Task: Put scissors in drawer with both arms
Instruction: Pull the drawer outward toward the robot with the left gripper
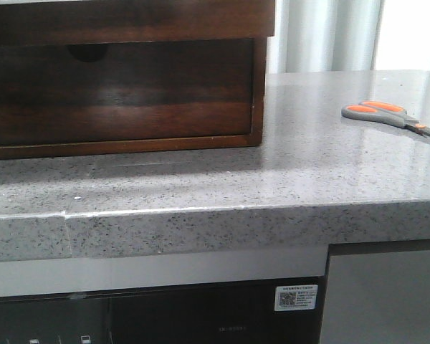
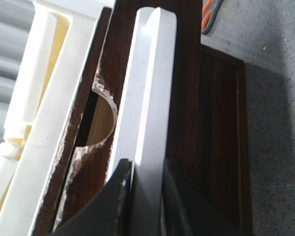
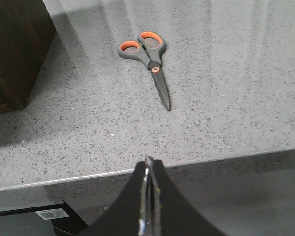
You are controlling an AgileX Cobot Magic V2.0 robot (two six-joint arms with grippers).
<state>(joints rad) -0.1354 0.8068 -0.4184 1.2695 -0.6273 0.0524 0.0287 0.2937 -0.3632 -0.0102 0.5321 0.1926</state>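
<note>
The scissors (image 1: 384, 115) lie flat on the speckled grey counter at the right, orange loops to the left and blades pointing right. The right wrist view shows the scissors (image 3: 148, 55) some way ahead of my right gripper (image 3: 148, 166), which is shut on nothing and hangs over the counter's front edge. My left gripper (image 2: 146, 164) is shut on the drawer's whitish rim (image 2: 148, 93), one finger on each side. The drawer's glossy dark front (image 2: 187, 98) runs beside the rim. In the front view the drawer (image 1: 129, 21) shows as a wide dark band at the top. Neither gripper is in the front view.
A dark wooden cabinet (image 1: 122, 107) stands at the back left of the counter (image 1: 308, 165). Behind the held rim are a notched drawer front (image 2: 96, 142) and a cream plastic organiser (image 2: 44, 98). An orange-grey scissors handle (image 2: 209, 17) peeks past the drawer's far end.
</note>
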